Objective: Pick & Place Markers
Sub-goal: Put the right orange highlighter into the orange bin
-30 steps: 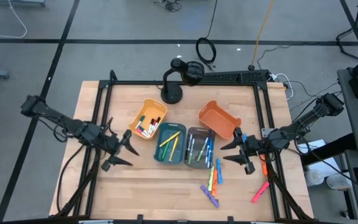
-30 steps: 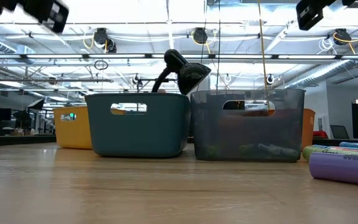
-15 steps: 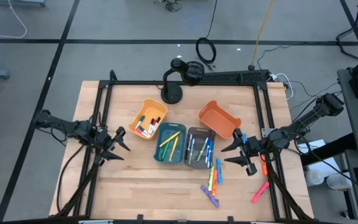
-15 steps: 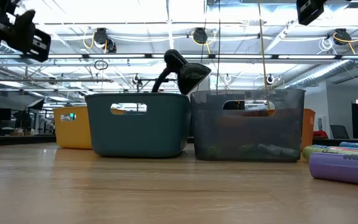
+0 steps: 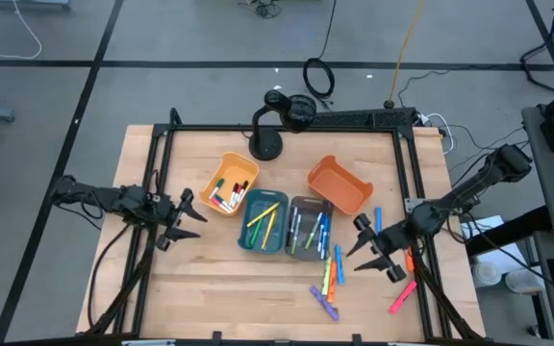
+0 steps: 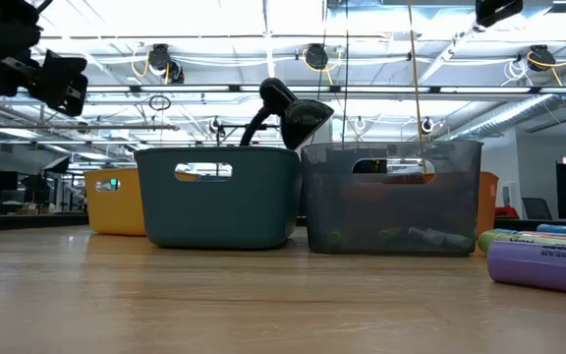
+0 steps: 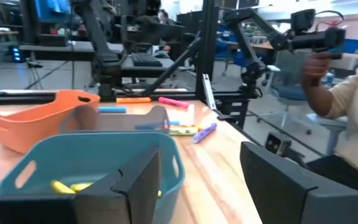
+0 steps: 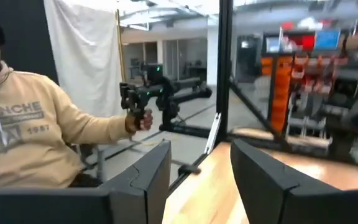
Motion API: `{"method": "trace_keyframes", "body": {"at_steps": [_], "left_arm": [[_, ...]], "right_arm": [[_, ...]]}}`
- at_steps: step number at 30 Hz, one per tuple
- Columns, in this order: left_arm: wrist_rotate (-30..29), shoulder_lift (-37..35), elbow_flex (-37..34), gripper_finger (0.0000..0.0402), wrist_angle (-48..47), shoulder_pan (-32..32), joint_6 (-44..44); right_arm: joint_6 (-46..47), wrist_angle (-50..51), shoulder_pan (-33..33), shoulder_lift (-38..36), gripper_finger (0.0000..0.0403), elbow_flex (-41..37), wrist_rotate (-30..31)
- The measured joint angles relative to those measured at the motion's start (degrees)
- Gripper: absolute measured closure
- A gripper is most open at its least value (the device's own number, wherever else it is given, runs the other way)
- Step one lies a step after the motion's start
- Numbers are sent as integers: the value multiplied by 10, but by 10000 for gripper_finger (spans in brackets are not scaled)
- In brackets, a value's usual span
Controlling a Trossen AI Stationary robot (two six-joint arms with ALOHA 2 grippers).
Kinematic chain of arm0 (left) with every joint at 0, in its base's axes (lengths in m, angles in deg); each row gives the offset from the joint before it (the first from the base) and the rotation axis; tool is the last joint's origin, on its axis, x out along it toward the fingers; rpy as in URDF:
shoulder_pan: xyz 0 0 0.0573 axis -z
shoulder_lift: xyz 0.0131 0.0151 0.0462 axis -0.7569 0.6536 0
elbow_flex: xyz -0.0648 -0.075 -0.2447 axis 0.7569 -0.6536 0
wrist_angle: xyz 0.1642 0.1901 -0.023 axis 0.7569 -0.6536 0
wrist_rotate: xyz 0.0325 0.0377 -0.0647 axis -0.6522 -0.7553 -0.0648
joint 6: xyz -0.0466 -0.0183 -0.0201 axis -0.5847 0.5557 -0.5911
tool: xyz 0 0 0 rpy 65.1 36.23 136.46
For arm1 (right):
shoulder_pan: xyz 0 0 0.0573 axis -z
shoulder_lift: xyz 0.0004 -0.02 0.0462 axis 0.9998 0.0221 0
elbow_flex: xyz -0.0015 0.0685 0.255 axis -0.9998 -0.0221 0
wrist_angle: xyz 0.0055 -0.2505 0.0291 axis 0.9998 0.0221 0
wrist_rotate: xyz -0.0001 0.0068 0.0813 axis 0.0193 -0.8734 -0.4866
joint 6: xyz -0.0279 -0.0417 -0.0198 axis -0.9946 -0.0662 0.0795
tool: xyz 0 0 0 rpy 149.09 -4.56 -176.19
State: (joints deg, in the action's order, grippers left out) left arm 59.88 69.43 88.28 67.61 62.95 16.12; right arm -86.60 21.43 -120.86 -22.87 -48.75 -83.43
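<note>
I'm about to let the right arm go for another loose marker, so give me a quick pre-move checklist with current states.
1. right gripper open and empty: ok.
2. left gripper open, empty, waiting left of the yellow bin: ok.
3. Loose markers lying on the table in front of the grey bin: ok.
4. Right gripper over a marker: not ok; it hangs beside them.
5. Orange bin flat on its base: cannot tell.

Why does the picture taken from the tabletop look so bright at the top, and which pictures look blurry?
Low view: ceiling lights glare behind the teal bin and grey bin, leaving them backlit; the near purple marker is soft. Right wrist view: the room and the person are smeared. High view: evenly lit, faint shadows.
</note>
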Motion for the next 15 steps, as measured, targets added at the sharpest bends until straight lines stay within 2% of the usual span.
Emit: {"method": "trace_keyframes", "body": {"at_steps": [4, 8, 15], "left_arm": [[-19, 0, 0, 182, -1, 0, 8], [-35, 0, 0, 175, -2, 0, 22], [-35, 0, 0, 181, -2, 0, 19]], "right_arm": [[-27, -56, 4, 8, 248, -8, 32], [-33, -57, 9, -10, 248, -8, 63], [-61, 77, 43, -73, 248, -8, 71]]}}
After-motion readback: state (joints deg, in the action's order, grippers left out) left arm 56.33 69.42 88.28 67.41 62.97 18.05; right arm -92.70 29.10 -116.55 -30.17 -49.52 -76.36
